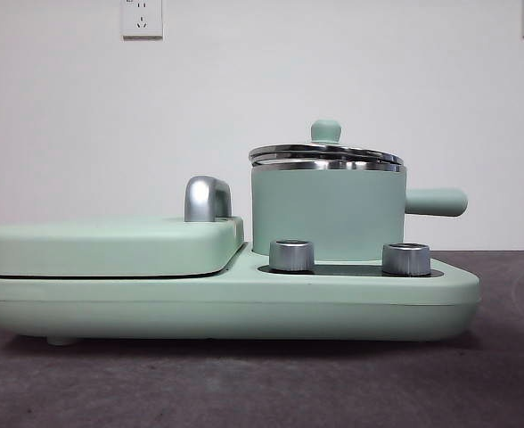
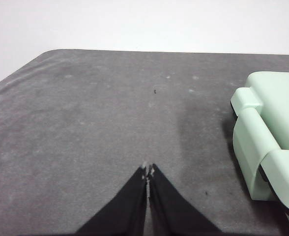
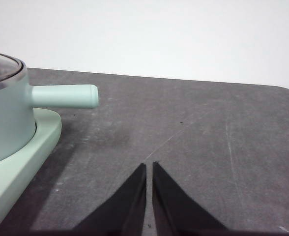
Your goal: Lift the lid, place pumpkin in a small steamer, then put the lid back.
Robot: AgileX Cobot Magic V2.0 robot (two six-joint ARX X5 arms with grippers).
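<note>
On small steamer (image 1: pixel 324 218): lid (image 1: pixel 325 153) seated; glass, probably slippery — grip by knob (image 1: pixel 325 130). Left gripper (image 2: pixel 147 172), right gripper (image 3: pixel 149 167) both closed, empty. Pumpkin unseen.

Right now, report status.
Left end effector shut, idle. Right end effector shut, idle. Lid on small steamer. Pumpkin not in view.
</note>
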